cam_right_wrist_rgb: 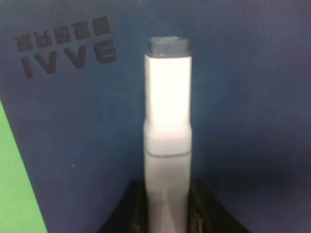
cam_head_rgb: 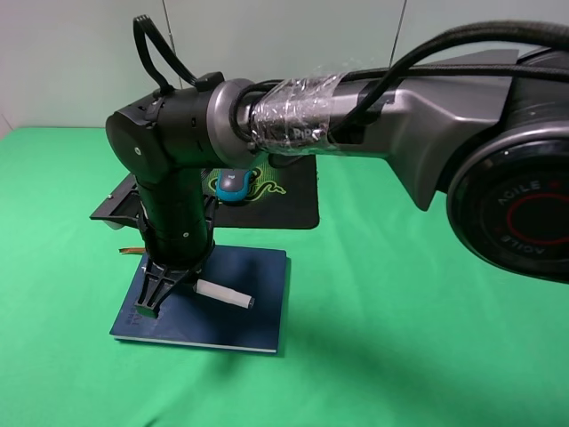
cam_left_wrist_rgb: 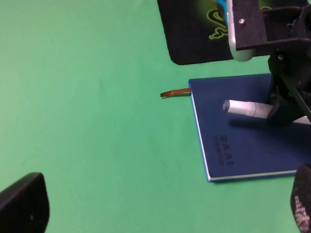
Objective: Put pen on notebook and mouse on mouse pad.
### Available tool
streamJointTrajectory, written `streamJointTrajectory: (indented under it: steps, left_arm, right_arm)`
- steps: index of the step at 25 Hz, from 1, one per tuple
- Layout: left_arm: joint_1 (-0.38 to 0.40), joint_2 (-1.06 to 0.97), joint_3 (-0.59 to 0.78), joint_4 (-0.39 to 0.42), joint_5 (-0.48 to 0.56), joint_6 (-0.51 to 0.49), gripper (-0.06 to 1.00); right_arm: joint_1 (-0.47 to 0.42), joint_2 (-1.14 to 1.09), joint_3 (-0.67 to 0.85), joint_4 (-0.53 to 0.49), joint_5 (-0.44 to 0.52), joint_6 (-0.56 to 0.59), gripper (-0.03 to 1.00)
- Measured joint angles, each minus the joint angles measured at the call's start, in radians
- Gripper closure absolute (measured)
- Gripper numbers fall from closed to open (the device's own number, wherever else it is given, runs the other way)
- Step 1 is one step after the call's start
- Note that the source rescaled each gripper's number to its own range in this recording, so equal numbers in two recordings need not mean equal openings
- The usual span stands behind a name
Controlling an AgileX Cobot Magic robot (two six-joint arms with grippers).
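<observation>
The white pen lies across the navy notebook, its dark tip pointing away from the gripper. My right gripper reaches across to the left side and is shut on the pen's middle, right over the cover. The teal and grey mouse sits on the black mouse pad by its green logo. My left gripper is open over bare green cloth to the left of the notebook, holding nothing.
A green cloth covers the table. The notebook's brown ribbon sticks out on the cloth. The right arm's grey body spans the scene above the mouse pad, hiding part of it.
</observation>
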Motion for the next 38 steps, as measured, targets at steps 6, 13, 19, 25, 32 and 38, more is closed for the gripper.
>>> streamJointTrajectory:
  steps: [6,13,19,25,32,38]
  left_arm:
    - [0.0,0.0,0.0,0.0,0.0,0.0,-0.06]
    - [0.0,0.0,0.0,0.0,0.0,0.0,-0.06]
    - [0.0,0.0,0.0,0.0,0.0,0.0,-0.06]
    - [0.0,0.0,0.0,0.0,0.0,0.0,-0.06]
    - [0.0,0.0,0.0,0.0,0.0,0.0,-0.06]
    - [0.0,0.0,0.0,0.0,0.0,0.0,-0.06]
  right_arm:
    - [0.0,0.0,0.0,0.0,0.018,0.004,0.9]
    - [0.0,0.0,0.0,0.0,0.023,0.111,0.01]
    - [0.0,0.0,0.0,0.0,0.023,0.122,-0.03]
    - [0.0,0.0,0.0,0.0,0.026,0.122,-0.03]
    - [0.0,-0.064,-0.001,-0.036,0.077,0.123,-0.03]
    - [0.0,-0.191,-0.003,-0.057,0.133,0.123,-0.03]
